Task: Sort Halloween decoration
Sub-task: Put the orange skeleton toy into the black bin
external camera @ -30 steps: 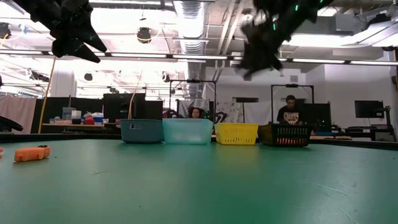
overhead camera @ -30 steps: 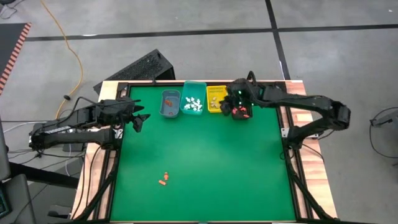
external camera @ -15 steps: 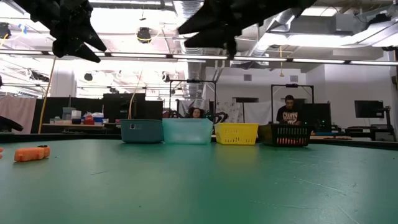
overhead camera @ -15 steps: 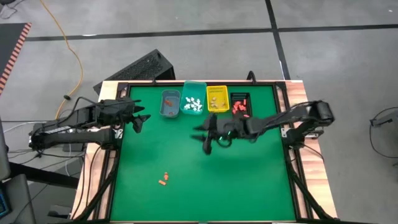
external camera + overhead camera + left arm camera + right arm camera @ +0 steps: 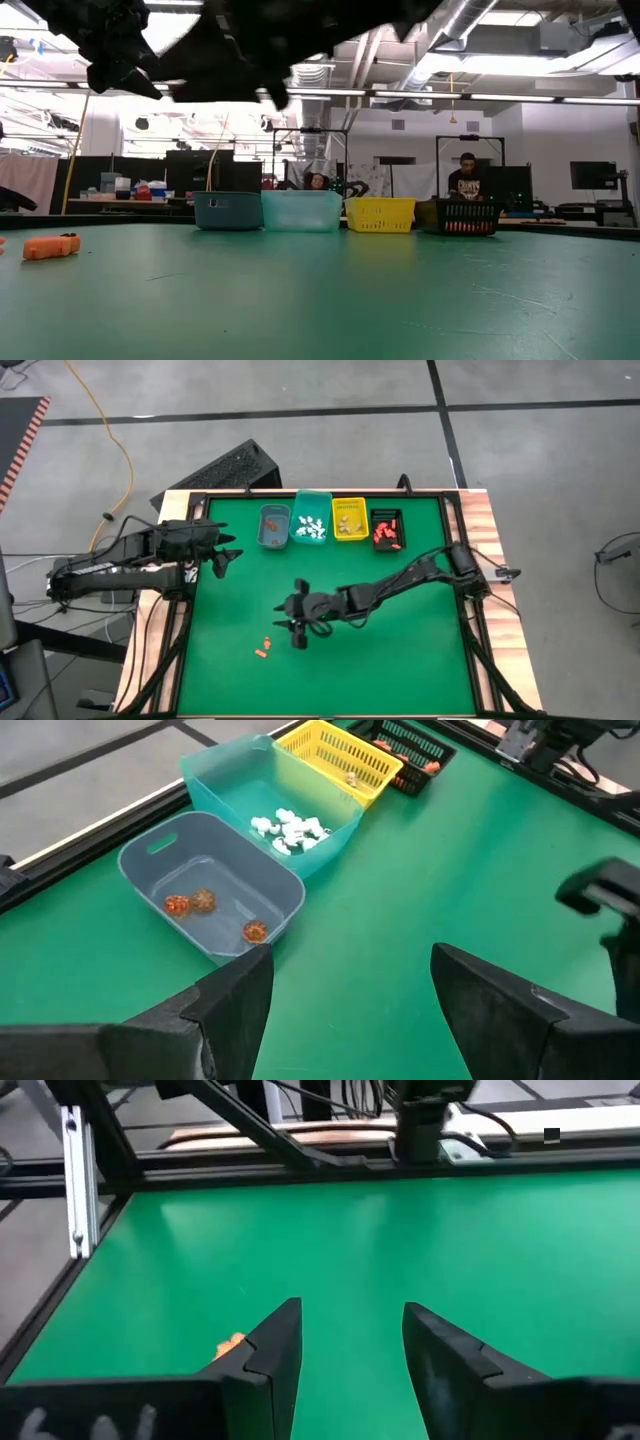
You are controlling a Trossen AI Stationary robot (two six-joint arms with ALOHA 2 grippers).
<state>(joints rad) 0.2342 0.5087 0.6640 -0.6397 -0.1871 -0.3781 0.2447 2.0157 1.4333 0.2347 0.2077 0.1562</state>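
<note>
fingers [image 5: 275, 1342] of the right gripper [image 5: 297, 632] are spread with nothing between them, held above the middle of the green surface [image 5: 400, 650]. two loose orange-red decoration pieces [image 5: 264, 648] are seen on the surface just beside these fingers, toward the left arm's side and nearer the front edge; in the right wrist view one orange piece is partly hidden behind a finger. the left gripper [image 5: 222, 550] is held at the surface's left edge, its fingers [image 5: 235, 1005] spread and empty. more pieces are found in the bins at the far edge: tan-orange in the blue bin [image 5: 215, 870], white in the teal bin [image 5: 240, 770], red in the black bin [image 5: 386, 530], beside a yellow bin [image 5: 349, 520].
</note>
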